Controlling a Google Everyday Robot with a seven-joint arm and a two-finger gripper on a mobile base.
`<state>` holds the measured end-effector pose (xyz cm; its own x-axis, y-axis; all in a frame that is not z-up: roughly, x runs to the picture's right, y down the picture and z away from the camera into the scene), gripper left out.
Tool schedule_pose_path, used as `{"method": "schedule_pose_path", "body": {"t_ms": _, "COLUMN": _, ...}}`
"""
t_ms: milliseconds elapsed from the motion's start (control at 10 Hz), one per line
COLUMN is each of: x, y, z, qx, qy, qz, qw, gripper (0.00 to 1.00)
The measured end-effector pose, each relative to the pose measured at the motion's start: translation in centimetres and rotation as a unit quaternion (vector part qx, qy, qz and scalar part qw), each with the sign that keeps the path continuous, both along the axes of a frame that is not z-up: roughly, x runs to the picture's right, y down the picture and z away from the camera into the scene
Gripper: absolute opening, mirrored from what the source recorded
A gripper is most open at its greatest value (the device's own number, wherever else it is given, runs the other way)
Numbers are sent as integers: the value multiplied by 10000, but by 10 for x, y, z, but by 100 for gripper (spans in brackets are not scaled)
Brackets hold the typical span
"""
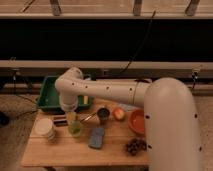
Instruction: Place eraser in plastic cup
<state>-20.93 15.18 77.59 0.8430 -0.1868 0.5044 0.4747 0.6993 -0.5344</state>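
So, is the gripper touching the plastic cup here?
Cannot tell: the camera view shows the gripper right at the rim of the plastic cup, so neither contact nor gap is plain.

The gripper [71, 116] is hovering just above the plastic cup [75, 130] on the counter [60, 155]. The eraser [59, 120] is lying just left, beside the stacked bowls [45, 129], the sponge [96, 137] sitting to the cup's right.

One wooden table [60, 152] carries two cups, the light-green plastic cup [76, 129] and a dark grey cup [103, 115], plus one stack of white bowls [44, 129] and one orange bowl [137, 122]. There is one eraser [59, 120], one blue sponge [96, 137], one green tray [49, 95], one orange fruit [119, 114] and one dark grape cluster [135, 146]. The single gripper [71, 117] hangs just above the plastic cup.
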Motion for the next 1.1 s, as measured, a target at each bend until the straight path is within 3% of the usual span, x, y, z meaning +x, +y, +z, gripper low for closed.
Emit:
{"method": "schedule_pose_path", "body": {"t_ms": 700, "x": -30, "y": 17, "z": 7, "qx": -114, "qy": -29, "qz": 118, "qw": 9999, "gripper": 65}}
{"method": "schedule_pose_path", "body": {"t_ms": 1100, "x": -43, "y": 29, "z": 20, "qx": -94, "qy": -73, "qz": 262, "qw": 9996, "gripper": 65}}
